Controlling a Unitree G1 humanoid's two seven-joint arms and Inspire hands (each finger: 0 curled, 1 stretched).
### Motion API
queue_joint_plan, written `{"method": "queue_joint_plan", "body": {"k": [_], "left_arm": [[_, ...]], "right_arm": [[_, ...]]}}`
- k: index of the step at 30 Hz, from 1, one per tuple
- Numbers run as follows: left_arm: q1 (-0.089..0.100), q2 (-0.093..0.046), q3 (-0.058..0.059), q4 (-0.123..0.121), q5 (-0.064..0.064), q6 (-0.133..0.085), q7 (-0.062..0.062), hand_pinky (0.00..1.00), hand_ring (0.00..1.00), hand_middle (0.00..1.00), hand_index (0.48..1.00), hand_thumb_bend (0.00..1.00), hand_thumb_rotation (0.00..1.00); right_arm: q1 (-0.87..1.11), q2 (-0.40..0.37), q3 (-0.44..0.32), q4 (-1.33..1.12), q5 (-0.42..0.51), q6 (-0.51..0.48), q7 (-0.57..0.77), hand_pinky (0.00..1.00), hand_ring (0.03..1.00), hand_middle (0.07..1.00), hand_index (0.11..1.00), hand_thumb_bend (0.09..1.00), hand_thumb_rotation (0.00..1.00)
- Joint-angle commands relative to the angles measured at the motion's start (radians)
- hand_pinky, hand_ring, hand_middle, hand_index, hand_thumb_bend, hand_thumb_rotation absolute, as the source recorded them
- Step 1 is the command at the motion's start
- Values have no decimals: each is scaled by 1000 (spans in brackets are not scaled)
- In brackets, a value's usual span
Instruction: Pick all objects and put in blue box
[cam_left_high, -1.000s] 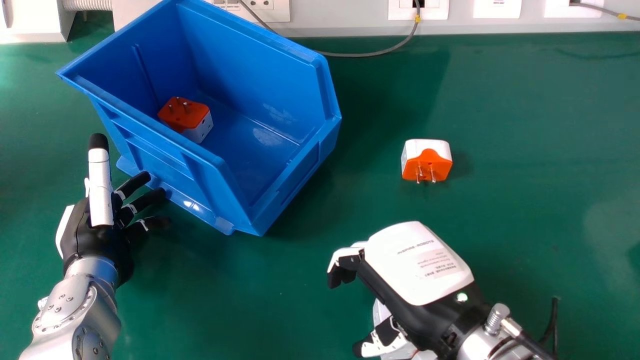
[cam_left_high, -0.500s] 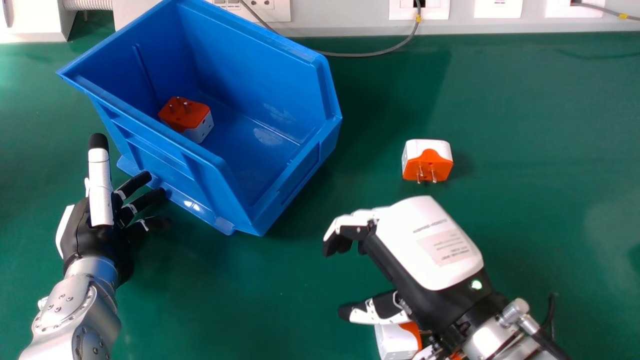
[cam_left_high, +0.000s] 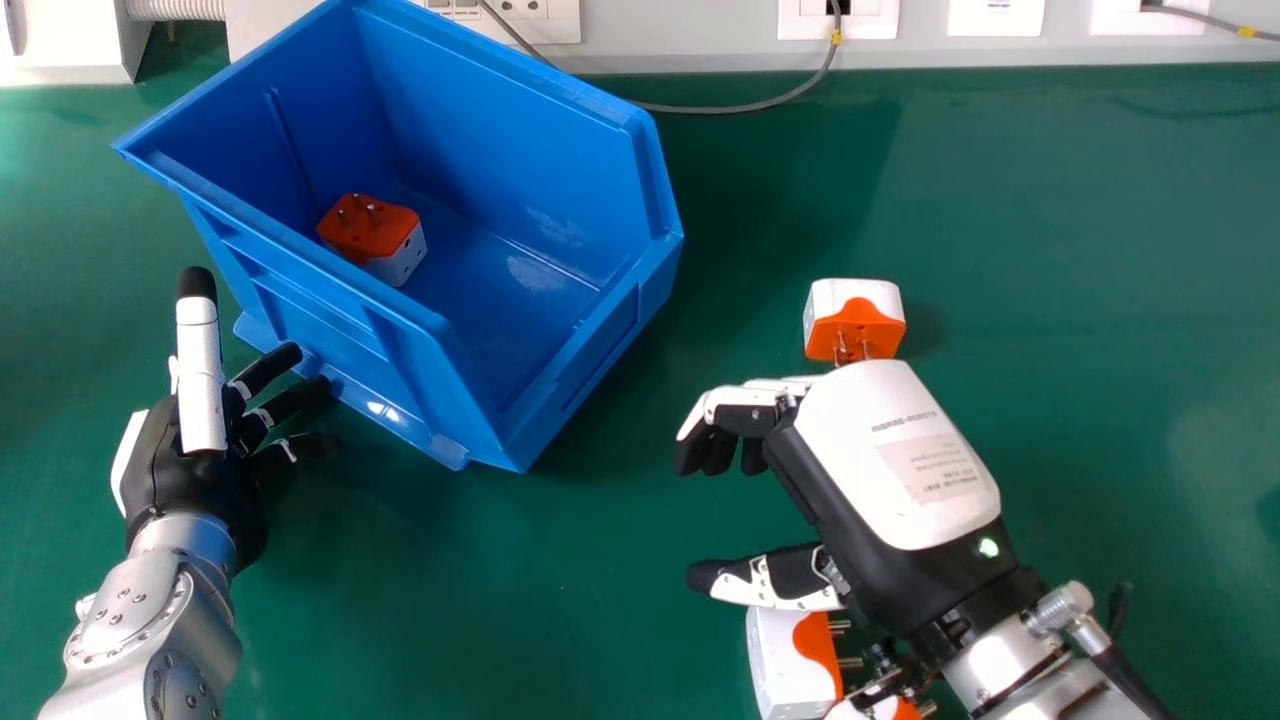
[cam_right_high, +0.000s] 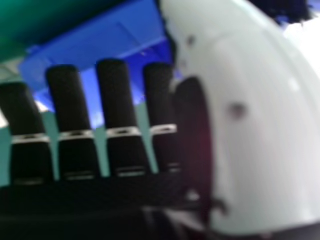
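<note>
Just beyond the half-open, empty right hand (cam_left_high: 895, 470) sits an adapter (cam_left_high: 855, 325), with another adapter (cam_left_high: 783, 662) near its thumb.

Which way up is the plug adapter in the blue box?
Pins up: inside the blue box, the plug adapter has its orange face on top, with metal pins sticking up.

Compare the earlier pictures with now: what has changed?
The right hand has mainly risen, uncovering more of the white-and-orange plug adapter near the bottom edge. Nothing was visibly grasped or released. The left hand, the blue plastic box, the adapter inside it and the adapter beyond the right hand stayed put.
</note>
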Motion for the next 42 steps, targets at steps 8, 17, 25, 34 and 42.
{"method": "queue_joint_plan", "body": {"k": [8,17,25,34,42], "left_arm": [[7,-5,-2,28,8,19,9,645,733,826,884,867,934],[4,0,1,26,5,25,8,649,733,829,884,863,933],[5,5,0,32,11,21,7,646,729,829,884,861,933],[4,5,-6,40,16,11,6,632,725,827,882,861,932],[1,8,-3,47,13,10,5,635,730,827,882,859,932]], "right_arm": [[17,-64,34,-102,-122,146,301,378,472,543,506,507,26],[41,-48,38,-179,-166,278,488,746,799,832,776,839,229],[42,-51,40,-203,-184,311,541,896,918,932,901,935,353],[32,-50,45,-218,-201,357,615,992,993,995,992,996,461],[15,-30,48,-231,-239,432,695,999,1000,1000,999,1000,439]]}}
